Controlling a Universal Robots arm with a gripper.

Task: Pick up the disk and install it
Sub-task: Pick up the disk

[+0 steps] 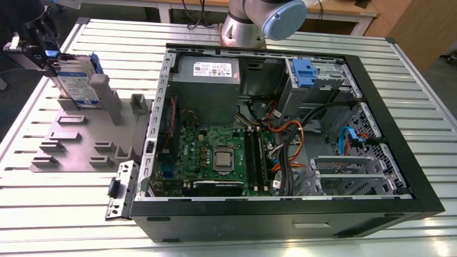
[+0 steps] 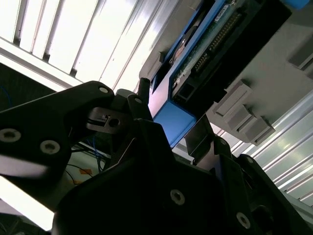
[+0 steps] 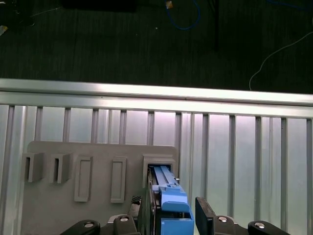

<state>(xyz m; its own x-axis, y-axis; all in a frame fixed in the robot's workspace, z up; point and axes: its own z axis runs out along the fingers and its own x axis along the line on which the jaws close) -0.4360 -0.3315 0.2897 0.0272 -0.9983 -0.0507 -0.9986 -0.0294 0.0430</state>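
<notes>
The disk [image 1: 76,81], a silver-grey drive with a white-and-blue label in a blue carrier, stands on edge in a slot of the grey holder plate [image 1: 78,140] at the exterior view's left. My gripper [image 1: 42,49] is at the disk's upper far end. In the first wrist view the gripper [image 3: 174,215] is open, and its two black fingers [image 3: 204,211] straddle the blue carrier end of the disk [image 3: 172,198], one close against it and the other a small gap away. The second wrist view shows the gripper [image 2: 168,120] around the same blue end of the disk [image 2: 172,116].
An open black computer case [image 1: 400,160] lies on the slatted metal table [image 1: 43,203], with a motherboard [image 1: 218,158], a grey power supply [image 1: 207,69] and a drive bay holding a blue carrier [image 1: 303,70]. The arm's base [image 1: 246,24] stands behind the case. The holder plate has several other slots.
</notes>
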